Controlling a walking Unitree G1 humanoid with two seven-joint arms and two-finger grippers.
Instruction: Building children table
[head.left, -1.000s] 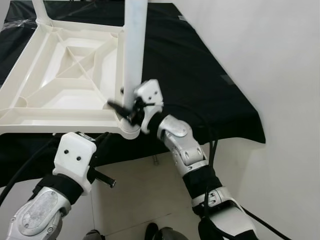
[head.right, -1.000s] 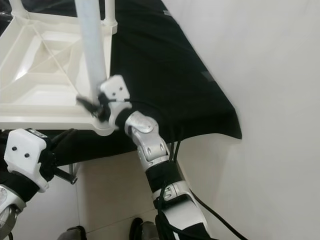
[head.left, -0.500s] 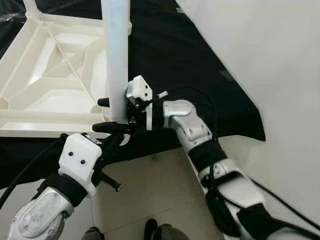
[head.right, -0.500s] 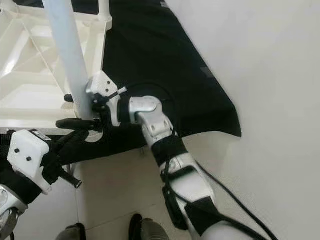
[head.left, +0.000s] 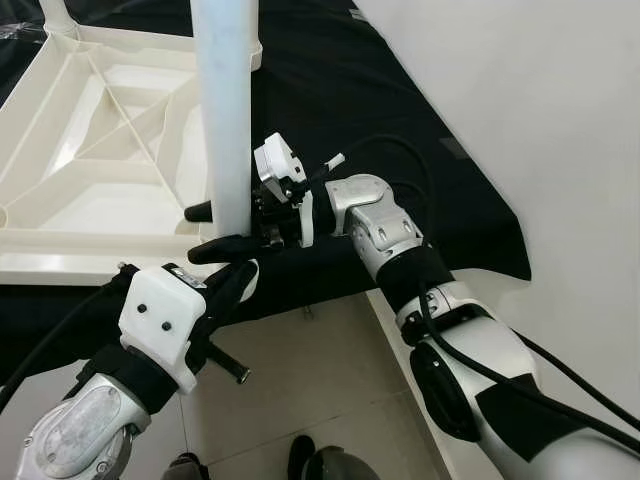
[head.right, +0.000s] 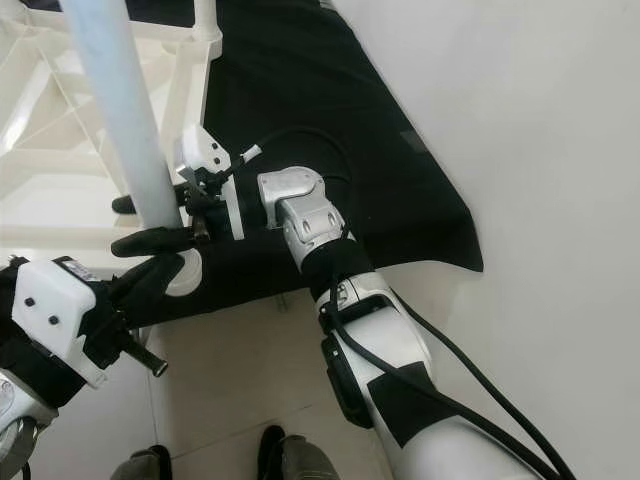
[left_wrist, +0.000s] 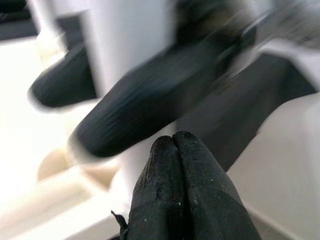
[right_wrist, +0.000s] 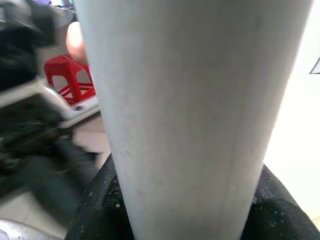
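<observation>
The white plastic table top (head.left: 60, 265) lies upside down on a black-covered table. A white table leg (head.left: 225, 110) stands upright in its near right corner socket. My right gripper (head.left: 207, 230) is shut on this leg low down, one black finger on each side of it. The right wrist view has the leg (right_wrist: 190, 100) pressed between the pads (right_wrist: 100, 210). My left gripper (head.left: 240, 278) sits just below that corner at the table's edge, shut and holding nothing. Its joined fingertips (left_wrist: 172, 145) point at the leg and the right gripper's fingers.
Another leg (head.right: 205, 20) stands at the far corner of the top. The black cloth (head.left: 400, 90) drops off at the table's near edge. A white wall (head.left: 560, 120) runs close on the right, pale tiled floor (head.left: 320, 380) lies below, and a red stool (right_wrist: 70, 80) stands further off.
My right wrist has turned, so its fingers now lie level on either side of the leg, higher than before. My left gripper has hardly moved. The camera has not shifted.
</observation>
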